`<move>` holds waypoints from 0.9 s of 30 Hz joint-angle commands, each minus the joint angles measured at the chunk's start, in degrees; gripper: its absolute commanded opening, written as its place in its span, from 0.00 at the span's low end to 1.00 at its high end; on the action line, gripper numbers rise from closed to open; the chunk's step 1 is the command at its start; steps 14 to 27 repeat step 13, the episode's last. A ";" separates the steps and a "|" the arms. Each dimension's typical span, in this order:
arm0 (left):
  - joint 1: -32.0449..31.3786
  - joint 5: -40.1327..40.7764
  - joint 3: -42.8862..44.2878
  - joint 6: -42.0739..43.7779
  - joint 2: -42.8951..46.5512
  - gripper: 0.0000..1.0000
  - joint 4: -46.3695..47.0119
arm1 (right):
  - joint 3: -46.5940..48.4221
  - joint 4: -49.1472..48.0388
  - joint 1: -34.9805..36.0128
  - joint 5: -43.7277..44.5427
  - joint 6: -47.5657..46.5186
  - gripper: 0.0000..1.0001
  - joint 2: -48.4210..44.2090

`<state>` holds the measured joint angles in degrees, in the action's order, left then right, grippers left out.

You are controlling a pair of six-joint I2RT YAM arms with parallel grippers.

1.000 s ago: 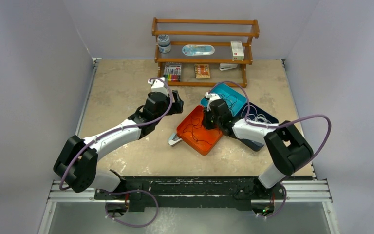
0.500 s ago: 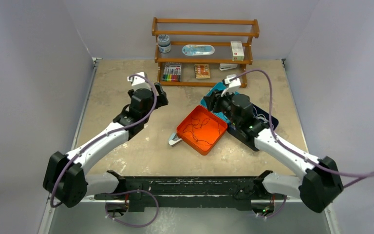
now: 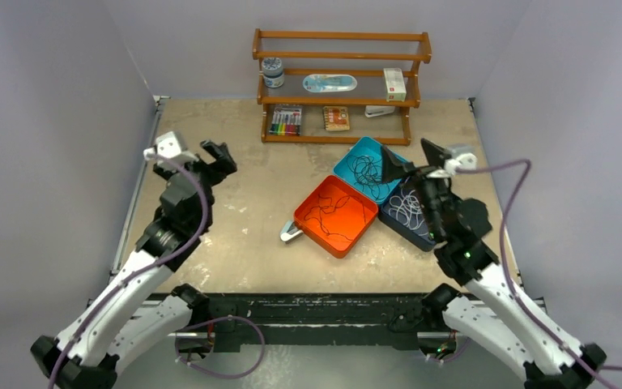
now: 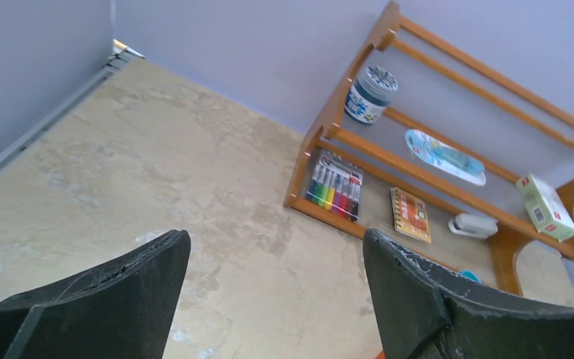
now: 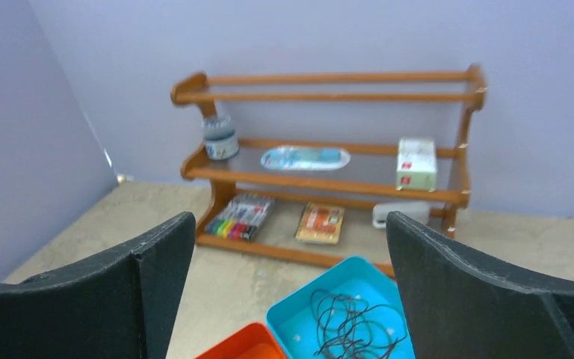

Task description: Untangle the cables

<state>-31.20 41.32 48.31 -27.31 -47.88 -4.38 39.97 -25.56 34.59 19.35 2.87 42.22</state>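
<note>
Three trays sit side by side right of the table's middle. The orange tray [image 3: 314,234] holds a thin black cable [image 3: 332,215]. In the teal tray [image 3: 346,158] lies a tangled black cable [image 3: 366,168], also seen in the right wrist view as the black cable [image 5: 351,325]. White cables [image 3: 407,207] are coiled in the dark blue tray [image 3: 406,230]. My right gripper [image 3: 411,154] hangs open and empty in the air over the right side of the trays. My left gripper [image 3: 215,154] is open and empty too, raised over the table's left part, far from the trays.
A wooden shelf [image 3: 340,81] stands at the back with a jar, markers [image 3: 286,121], a notebook, a box and a stapler. A small grey-white object [image 3: 290,233] lies against the orange tray's left corner. Walls close in on the left, back and right.
My right gripper has lifted out of the orange tray, pulled back to the right and opened wide. My left arm has drawn back to the left and risen, its gripper still open.
</note>
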 commanded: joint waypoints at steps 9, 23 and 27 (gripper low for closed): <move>0.09 8.90 -16.06 -3.56 19.28 0.86 0.60 | -16.36 -3.33 0.05 9.97 0.60 0.99 -24.06; 0.09 8.21 -16.76 -3.65 19.52 0.86 0.89 | -19.37 -6.12 0.04 11.96 1.14 0.99 -26.49; 0.09 8.21 -16.76 -3.65 19.52 0.86 0.89 | -19.37 -6.12 0.04 11.96 1.14 0.99 -26.49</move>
